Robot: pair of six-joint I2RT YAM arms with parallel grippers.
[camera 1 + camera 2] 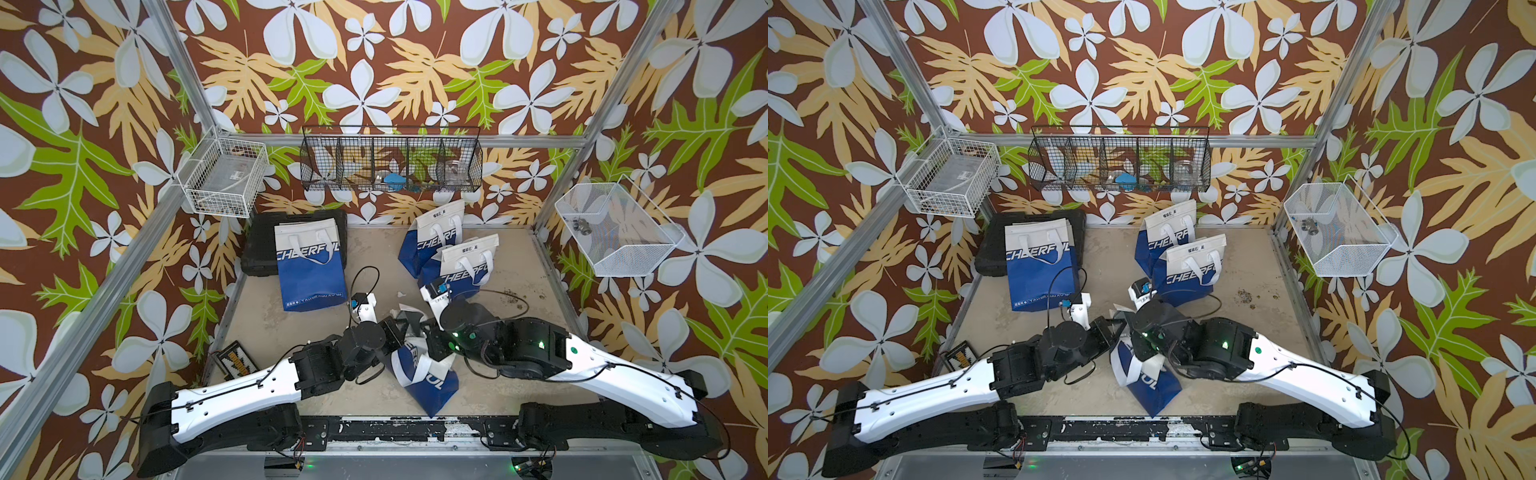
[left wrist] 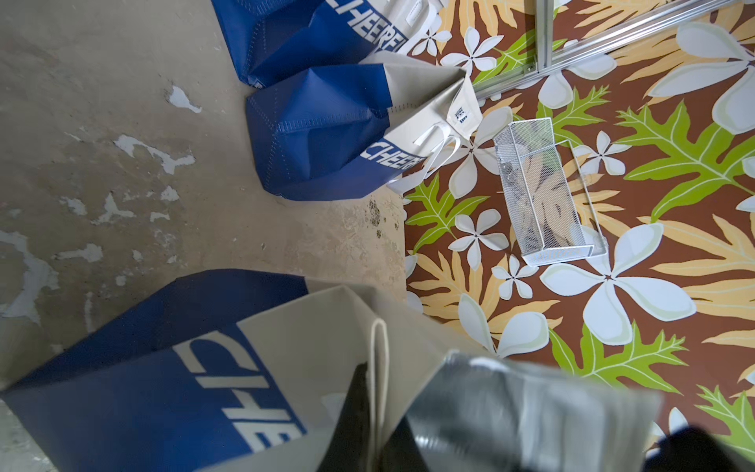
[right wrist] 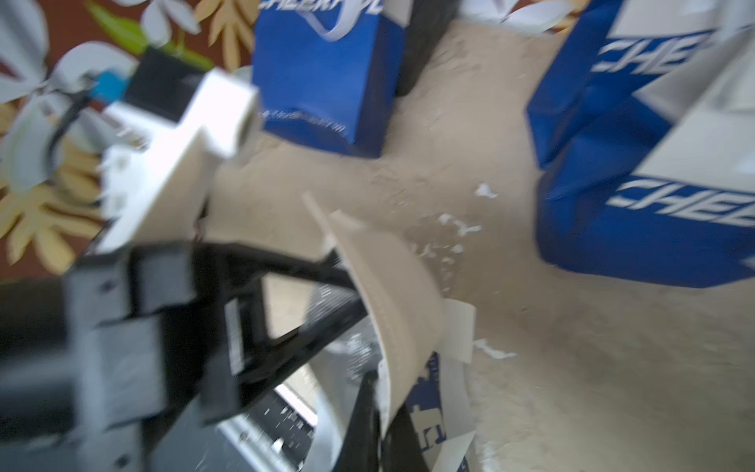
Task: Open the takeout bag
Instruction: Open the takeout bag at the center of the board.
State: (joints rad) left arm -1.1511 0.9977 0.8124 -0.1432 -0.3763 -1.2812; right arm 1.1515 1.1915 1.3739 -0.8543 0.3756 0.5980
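In both top views a worn beige tabletop (image 1: 519, 374) walled by flowered paper (image 1: 395, 62) bears four blue-and-white bags (image 1: 309, 270): three at the back and the takeout bag (image 1: 428, 384) near the front, between two arms (image 1: 249, 386). Three wire baskets (image 1: 390, 158) hang on the walls. Left wrist view: the left gripper (image 2: 378, 433) is pressed together on this bag's rim (image 2: 347, 310), beside its silver lining (image 2: 510, 408); right wrist view, blurred: the right gripper (image 3: 382, 412) pinches the beige rim.

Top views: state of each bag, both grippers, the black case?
Front blue-and-white takeout bag: lying tilted, mouth partly parted, silver lining showing.
Left gripper: fingers shut on that bag's rim.
Right gripper: fingers shut on its rim too.
Left blue-and-white bag: filled out, closed, top resting on the case.
Back blue-and-white bags: upright, tops closed.
Black plastic case: lid shut.
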